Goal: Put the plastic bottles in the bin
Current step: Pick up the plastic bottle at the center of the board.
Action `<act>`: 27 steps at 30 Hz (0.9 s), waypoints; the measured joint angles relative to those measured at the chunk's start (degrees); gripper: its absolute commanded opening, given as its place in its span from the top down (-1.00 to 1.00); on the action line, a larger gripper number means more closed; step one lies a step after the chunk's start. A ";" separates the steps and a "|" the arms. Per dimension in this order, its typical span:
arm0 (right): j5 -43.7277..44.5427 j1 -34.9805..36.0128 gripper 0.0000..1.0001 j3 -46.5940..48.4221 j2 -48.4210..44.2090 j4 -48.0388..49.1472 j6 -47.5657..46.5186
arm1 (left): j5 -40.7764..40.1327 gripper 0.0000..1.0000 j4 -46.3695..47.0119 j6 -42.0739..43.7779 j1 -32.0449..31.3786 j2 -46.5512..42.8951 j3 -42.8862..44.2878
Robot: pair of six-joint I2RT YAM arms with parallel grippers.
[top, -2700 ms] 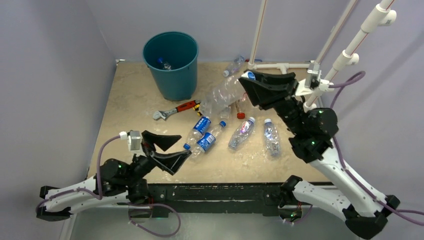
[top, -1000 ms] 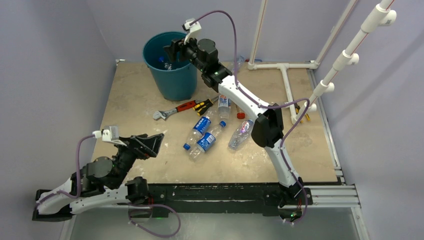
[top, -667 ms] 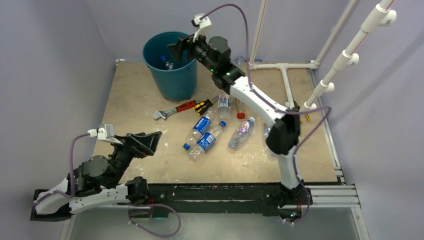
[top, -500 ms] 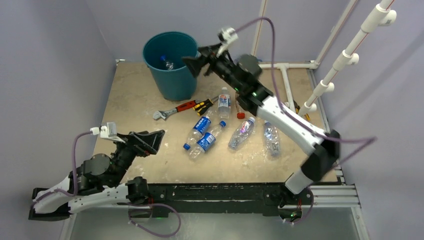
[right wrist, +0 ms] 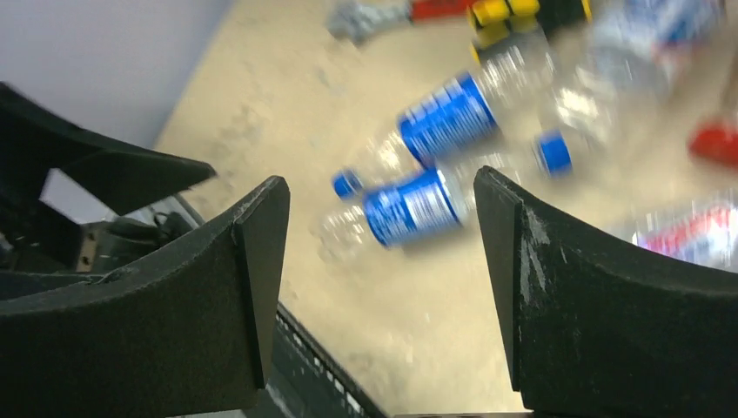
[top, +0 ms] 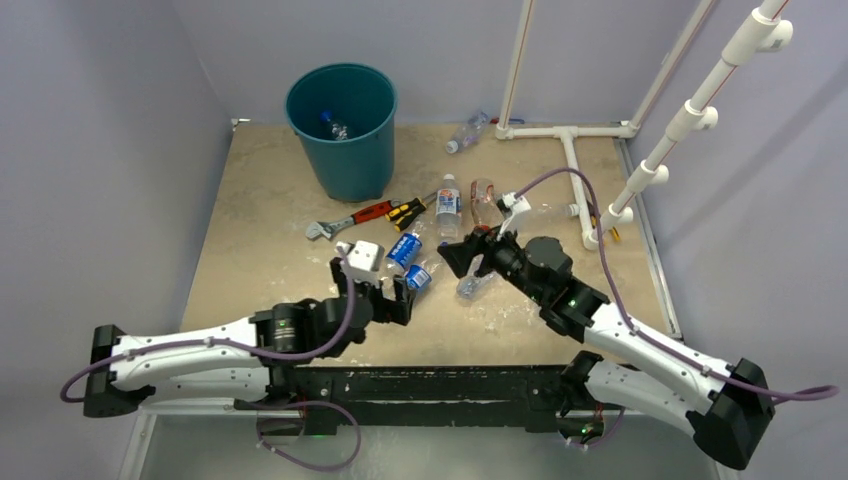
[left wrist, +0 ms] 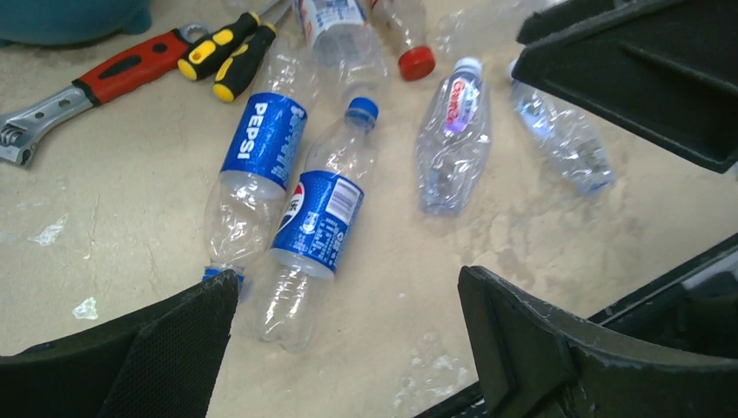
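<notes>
Plastic bottles (left wrist: pixel 318 218) lie just ahead of the left gripper (left wrist: pixel 348 277) and the right gripper (right wrist: pixel 374 205), both spread wide and empty. Reaching for the same blue-labelled pair, the arms could collide and knock bottles away from the bin (top: pixel 350 160).

We record the bin (top: pixel 341 150) as teal. The Pepsi bottle (left wrist: pixel 258 157) is clear, its blue label lettered white. The neighbouring bottle (left wrist: pixel 318 213) has a blue cap. At one o'clock lies a red-capped bottle (left wrist: pixel 417 62). The wrench (left wrist: pixel 122 68) handle is red, the screwdriver handles (left wrist: pixel 218 50) yellow-black, the tabletop (left wrist: pixel 113 218) mottled beige.
</notes>
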 measured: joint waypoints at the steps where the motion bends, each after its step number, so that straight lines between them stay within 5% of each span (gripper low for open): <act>1: 2.16 0.00 -0.55 -2.25 -1.14 -2.56 2.40 | 0.13 -0.91 -0.28 -0.39 0.00 2.25 0.00; 10: 17.66 -0.87 -0.41 -14.53 -11.23 -12.00 19.58 | 0.35 -0.88 0.70 -4.66 -0.02 2.08 -4.11; 18: 16.50 -9.40 -0.36 -18.45 0.68 -8.63 26.16 | 0.55 -0.88 1.07 -8.90 -0.02 -8.35 -10.86; 27: 11.85 -10.43 -0.29 -19.45 10.34 0.22 27.89 | 0.66 -0.88 0.46 -11.45 -0.02 -10.84 -12.44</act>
